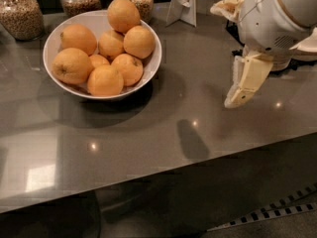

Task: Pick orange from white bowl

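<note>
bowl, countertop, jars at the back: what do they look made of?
White bowl: likely glazed ceramic, glossy smooth rim; could be melamine. Countertop: polished grey stone or composite, mirrors lamp spots. Jars: probably clear glass, grainy contents show through. Gripper, hanging over the countertop right of the bowl: cream matte plastic, apparently.

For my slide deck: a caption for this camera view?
Gripper hovers over grey counter, right of the white bowl heaped with oranges.

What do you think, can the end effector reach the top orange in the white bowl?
Probably yes. The end effector hangs over the counter right of the white bowl, nothing stands between them, and the top orange lies uncovered on the pile.
</note>
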